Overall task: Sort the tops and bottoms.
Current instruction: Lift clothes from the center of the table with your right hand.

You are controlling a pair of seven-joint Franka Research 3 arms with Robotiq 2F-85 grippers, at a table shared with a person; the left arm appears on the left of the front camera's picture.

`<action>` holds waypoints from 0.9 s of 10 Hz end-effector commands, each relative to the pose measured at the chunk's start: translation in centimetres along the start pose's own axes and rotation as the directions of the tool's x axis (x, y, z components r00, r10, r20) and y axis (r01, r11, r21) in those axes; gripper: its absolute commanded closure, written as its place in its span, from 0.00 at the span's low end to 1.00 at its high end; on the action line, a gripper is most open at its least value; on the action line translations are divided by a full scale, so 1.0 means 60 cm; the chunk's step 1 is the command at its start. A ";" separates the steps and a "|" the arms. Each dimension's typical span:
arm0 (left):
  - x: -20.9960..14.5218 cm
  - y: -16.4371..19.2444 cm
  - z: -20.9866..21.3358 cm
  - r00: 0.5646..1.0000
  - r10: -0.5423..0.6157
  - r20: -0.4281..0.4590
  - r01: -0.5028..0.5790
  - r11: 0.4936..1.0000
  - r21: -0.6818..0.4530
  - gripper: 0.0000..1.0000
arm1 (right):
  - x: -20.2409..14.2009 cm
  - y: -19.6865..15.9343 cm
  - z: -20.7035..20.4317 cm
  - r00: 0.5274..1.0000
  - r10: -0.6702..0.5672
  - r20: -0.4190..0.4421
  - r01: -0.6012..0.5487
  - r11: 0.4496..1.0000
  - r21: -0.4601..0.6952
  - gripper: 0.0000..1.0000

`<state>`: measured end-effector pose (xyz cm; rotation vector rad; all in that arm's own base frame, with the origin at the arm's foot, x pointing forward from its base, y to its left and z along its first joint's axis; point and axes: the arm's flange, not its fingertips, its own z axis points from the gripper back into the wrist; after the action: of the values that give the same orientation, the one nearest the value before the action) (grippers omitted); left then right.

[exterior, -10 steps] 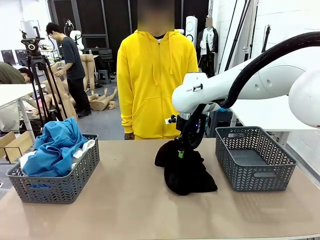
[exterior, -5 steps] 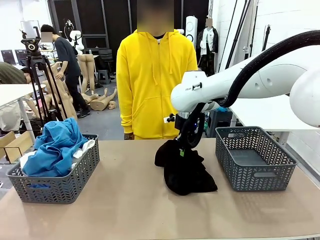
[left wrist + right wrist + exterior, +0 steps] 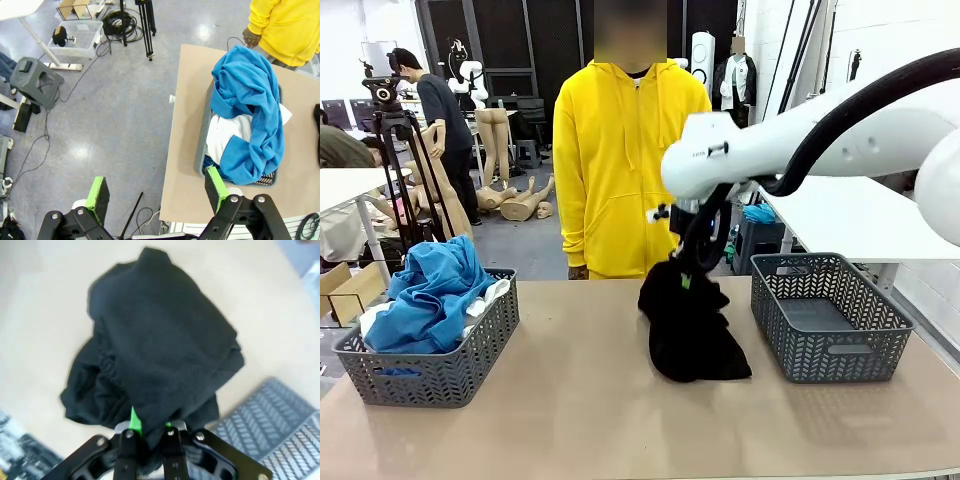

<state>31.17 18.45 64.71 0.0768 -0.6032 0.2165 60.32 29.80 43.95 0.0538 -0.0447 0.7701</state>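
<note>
The bottoms [image 3: 690, 335], a plain black garment, hang bunched from my right gripper [image 3: 685, 277] with the lower part still resting on the table's middle. In the right wrist view my right gripper [image 3: 150, 427] is shut on the top fold of the bottoms [image 3: 160, 340]. Two blue tops [image 3: 430, 295] and a white one [image 3: 492, 293] lie heaped in the grey basket [image 3: 440, 375] at the left. My left gripper [image 3: 156, 189] hovers open high above the table's left edge, with the blue tops [image 3: 250, 110] and white top [image 3: 225, 135] below it.
An empty grey basket [image 3: 830, 350] stands at the right, also seen as the basket [image 3: 270, 420] in the right wrist view. A person in a yellow hoodie [image 3: 630, 150] stands at the far edge. The tan tabletop [image 3: 570, 400] is bare in front.
My right gripper has shut on the black bottoms and risen a little, pulling the garment's top upward. The left basket and right basket have not moved.
</note>
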 end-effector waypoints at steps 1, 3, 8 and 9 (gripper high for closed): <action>-0.001 0.001 0.001 1.000 -0.002 0.002 0.002 1.000 -0.009 0.00 | 0.006 0.013 0.108 0.999 0.013 0.048 -0.008 0.993 -0.114 1.00; -0.001 0.001 0.001 1.000 -0.002 0.002 0.002 1.000 -0.009 0.00 | -0.001 0.050 0.240 0.994 0.037 0.103 -0.014 0.976 -0.215 1.00; -0.001 0.001 0.001 1.000 -0.002 0.002 0.002 1.000 -0.009 0.00 | -0.025 0.106 0.461 0.982 0.049 0.184 -0.001 0.968 -0.251 1.00; -0.001 0.001 0.001 1.000 -0.002 0.002 0.002 1.000 -0.009 0.00 | -0.025 0.113 0.483 0.978 0.044 0.206 0.010 0.967 -0.253 1.00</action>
<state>31.16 18.44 64.72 0.0767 -0.6035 0.2165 52.89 30.53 71.94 -0.0790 -0.3309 0.8028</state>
